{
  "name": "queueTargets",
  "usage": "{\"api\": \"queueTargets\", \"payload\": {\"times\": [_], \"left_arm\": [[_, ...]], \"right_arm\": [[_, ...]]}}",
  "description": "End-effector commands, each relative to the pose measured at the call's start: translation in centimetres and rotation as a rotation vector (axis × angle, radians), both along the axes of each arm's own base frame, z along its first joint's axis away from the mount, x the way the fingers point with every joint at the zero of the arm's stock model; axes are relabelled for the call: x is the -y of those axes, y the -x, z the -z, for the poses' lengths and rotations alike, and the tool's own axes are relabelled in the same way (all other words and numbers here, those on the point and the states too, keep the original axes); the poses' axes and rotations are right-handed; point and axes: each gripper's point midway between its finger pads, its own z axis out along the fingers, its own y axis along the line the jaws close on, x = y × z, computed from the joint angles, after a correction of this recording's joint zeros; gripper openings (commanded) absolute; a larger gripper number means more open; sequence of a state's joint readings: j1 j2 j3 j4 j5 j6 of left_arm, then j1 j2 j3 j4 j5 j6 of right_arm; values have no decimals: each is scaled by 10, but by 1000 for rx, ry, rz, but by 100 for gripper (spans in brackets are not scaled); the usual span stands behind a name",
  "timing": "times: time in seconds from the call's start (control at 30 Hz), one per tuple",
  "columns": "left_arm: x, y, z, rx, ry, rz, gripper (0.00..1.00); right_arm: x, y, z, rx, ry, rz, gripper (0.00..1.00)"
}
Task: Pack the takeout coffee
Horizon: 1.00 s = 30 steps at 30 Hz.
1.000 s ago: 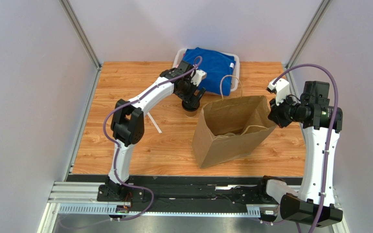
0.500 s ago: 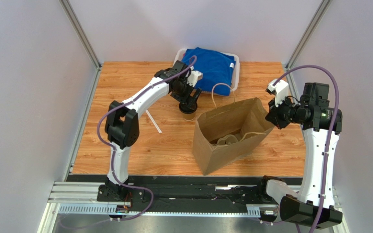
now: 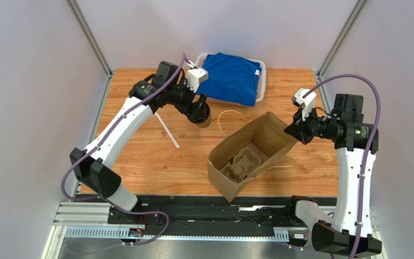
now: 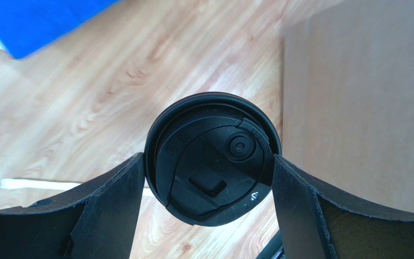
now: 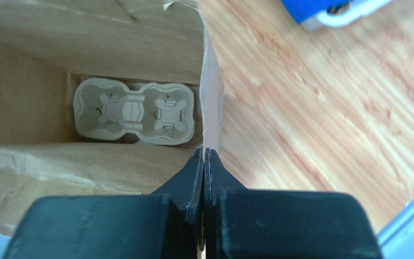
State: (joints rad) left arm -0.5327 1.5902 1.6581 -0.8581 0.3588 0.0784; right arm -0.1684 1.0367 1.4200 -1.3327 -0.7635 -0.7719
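Note:
The takeout coffee, a kraft cup with a black lid, sits between the fingers of my left gripper, which is shut on it at lid height. It hangs tilted over the wood, just left of the brown paper bag. My right gripper is shut on the bag's right rim, jaws pressed together on the paper. The bag leans over with its mouth facing up. A grey pulp carrier lies at its bottom.
A white tray holding a blue cloth stands at the back of the table. A thin white stick lies on the wood left of the cup. The bag's handle loop sticks out beside the cup.
The left arm has swung left and back, carrying the cup with it. The right gripper has tipped the bag over, so its mouth and the carrier inside now show.

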Motion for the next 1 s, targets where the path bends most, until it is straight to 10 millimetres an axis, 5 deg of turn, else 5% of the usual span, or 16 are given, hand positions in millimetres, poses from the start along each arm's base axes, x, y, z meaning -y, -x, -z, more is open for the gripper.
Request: {"api": "queueTargets", "payload": {"times": [0.0,0.23,0.6,0.97], "left_arm": [[-12,21,-74,158,91,83,51],[-30,53,-175,423,189,118,48],[-23,112,-259,596,335,281,48],[24,201,-256,674,267,674,47]], "right_arm": [[-21,-3,-29,136,-68,-92,0],[-41,2,-60,227,-119,-177,0],[-64,12,-65,212,-53,-190,0],[-75,1,-60,167,4,-99,0]]}}
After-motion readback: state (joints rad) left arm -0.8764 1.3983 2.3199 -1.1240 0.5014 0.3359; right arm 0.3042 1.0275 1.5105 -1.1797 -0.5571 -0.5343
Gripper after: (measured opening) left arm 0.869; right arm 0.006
